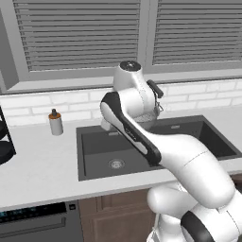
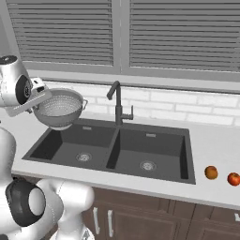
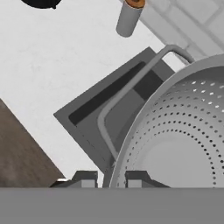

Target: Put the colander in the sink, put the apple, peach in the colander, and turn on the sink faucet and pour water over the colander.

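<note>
The silver perforated colander hangs in the air, tilted, above the left end of the dark double-basin sink. My gripper is shut on the colander's rim, one finger on each side of it. The hand reaches in from the left. In the left base view the arm hides most of the colander. The dark faucet stands behind the divider between the basins, and no water runs from it. An orange peach and a red apple lie on the counter right of the sink.
A small grey bottle with a dark cap stands on the counter left of the sink. A dark rack sits at the far left edge. White tile and window blinds back the counter, with cabinets and a dishwasher below.
</note>
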Robot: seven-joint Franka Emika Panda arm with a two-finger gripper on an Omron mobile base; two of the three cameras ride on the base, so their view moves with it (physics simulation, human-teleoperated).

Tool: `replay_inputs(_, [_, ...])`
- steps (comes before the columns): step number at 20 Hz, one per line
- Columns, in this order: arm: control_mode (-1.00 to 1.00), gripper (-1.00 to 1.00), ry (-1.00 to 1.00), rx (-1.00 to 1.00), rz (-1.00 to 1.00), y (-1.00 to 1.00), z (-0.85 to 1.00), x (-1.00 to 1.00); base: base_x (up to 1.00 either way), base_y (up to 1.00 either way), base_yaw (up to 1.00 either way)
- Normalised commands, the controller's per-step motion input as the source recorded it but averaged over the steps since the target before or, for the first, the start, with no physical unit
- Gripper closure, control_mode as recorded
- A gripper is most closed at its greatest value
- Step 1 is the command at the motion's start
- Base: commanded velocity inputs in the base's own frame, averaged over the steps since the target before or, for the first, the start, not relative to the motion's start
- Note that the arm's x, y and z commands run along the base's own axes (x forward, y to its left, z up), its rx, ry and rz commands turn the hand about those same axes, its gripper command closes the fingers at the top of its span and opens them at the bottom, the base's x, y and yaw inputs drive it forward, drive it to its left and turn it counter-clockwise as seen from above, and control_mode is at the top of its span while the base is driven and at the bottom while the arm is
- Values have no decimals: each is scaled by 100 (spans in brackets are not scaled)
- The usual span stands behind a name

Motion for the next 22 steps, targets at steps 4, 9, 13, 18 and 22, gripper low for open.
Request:
replay_inputs(4, [-100,100,9,0,0,11,-66,68,0,0,0])
replay_inputs(9, [-100,100,9,-2,1,5,-78,65,0,0,0])
replay_inputs(13, [-100,100,6,-3,4,0,-81,49,0,0,0])
replay_inputs(18, [-100,100,2,-3,5,0,-78,45,0,0,0])
replay_inputs(22, [-100,100,0,-3,5,-2,-72,39,0,0,0])
